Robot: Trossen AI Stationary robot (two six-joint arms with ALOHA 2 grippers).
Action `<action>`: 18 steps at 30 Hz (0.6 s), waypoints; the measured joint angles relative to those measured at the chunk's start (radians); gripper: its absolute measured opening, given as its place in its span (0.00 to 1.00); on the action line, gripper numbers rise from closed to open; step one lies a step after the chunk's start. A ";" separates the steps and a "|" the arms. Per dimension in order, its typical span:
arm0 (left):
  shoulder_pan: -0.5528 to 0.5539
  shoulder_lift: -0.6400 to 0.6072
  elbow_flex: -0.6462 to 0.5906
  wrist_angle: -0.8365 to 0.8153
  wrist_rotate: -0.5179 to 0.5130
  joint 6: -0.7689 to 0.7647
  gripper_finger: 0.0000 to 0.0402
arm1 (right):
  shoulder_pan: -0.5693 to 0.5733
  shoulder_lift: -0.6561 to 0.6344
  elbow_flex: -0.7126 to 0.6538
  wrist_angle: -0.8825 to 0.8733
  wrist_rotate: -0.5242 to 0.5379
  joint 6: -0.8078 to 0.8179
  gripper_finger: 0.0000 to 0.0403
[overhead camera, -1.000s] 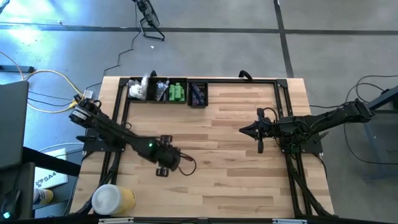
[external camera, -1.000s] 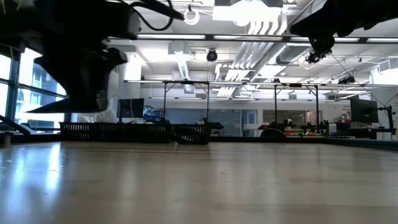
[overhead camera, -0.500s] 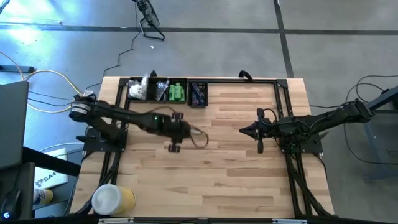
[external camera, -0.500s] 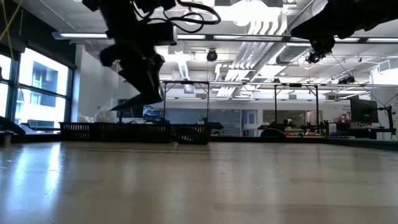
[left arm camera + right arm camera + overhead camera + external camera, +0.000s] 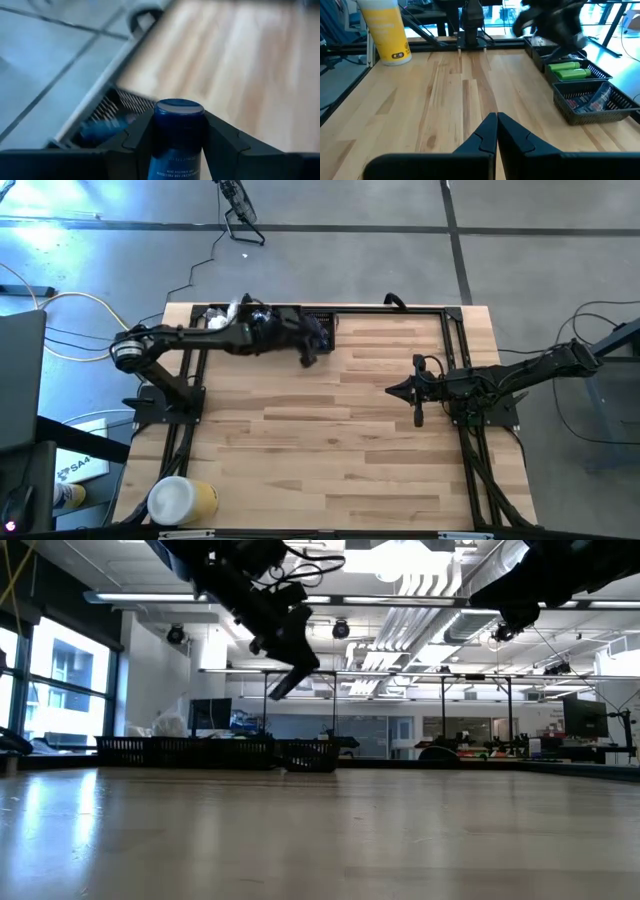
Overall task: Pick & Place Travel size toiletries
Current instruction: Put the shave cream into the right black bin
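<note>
Over far-left baskets [image 5: 318,320], left gripper [image 5: 178,131] clamps blue tube [image 5: 176,134]; fast swing could probably overshoot the basket. Right gripper [image 5: 496,131] closed, idle.

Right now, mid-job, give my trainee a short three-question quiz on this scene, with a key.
1. True or false: the left hand grips a blue tube.
2. The left hand hovers over: A) the baskets at the table's far edge; B) the white-and-yellow cylinder; C) the right arm's base.
3. Fill in: the right hand, waiting above bare wood on its own side, has its fingers ____.

Key: 1 true; 2 A; 3 shut.
</note>
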 joint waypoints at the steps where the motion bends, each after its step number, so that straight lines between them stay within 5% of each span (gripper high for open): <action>1: 0.018 0.000 0.000 0.041 0.000 -0.022 0.34 | 0.000 0.000 0.000 -0.001 0.000 0.000 0.01; 8: 0.094 0.000 0.000 0.265 0.001 -0.191 0.34 | 0.000 0.000 0.000 -0.003 0.000 0.000 0.01; 18: 0.083 0.047 0.001 0.338 -0.122 -0.310 0.34 | 0.000 0.000 0.000 -0.003 0.000 0.000 0.01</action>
